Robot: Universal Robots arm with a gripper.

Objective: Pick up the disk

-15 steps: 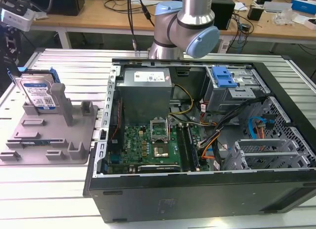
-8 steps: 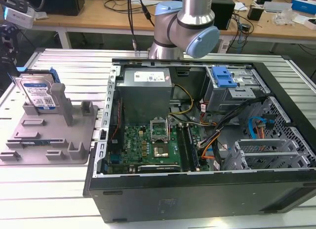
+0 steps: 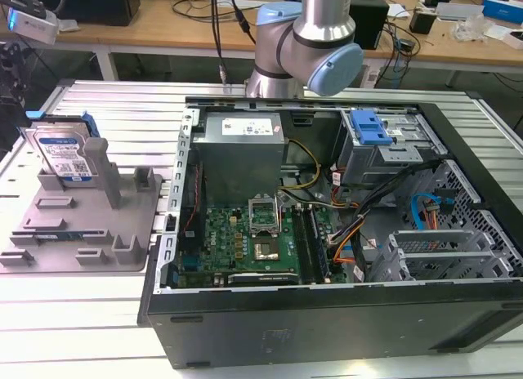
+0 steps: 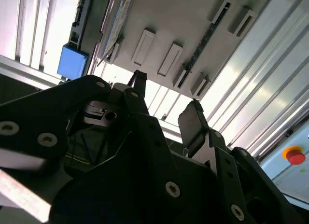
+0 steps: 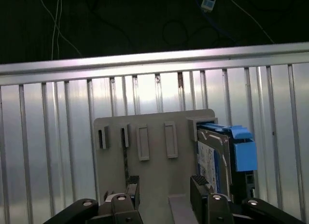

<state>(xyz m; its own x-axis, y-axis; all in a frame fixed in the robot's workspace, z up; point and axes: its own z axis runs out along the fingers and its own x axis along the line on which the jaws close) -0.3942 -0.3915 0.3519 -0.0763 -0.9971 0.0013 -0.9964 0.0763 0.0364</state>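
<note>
The disk stands on edge in a slot at the far end of the grey holder tray, at the exterior view's left. It is silver, with a blue-and-white label and blue side rails. In the first wrist view my gripper is open and empty, its two black fingers apart above the tray. The disk lies just off to one side of them. In the second wrist view the open gripper hangs well clear of the tray and the disk's blue rail.
An open computer case with its motherboard and a blue-fronted drive cage stands beside the tray on the slatted metal table. The arm's joints rise behind the case. A red stop button sits beyond the table's edge.
</note>
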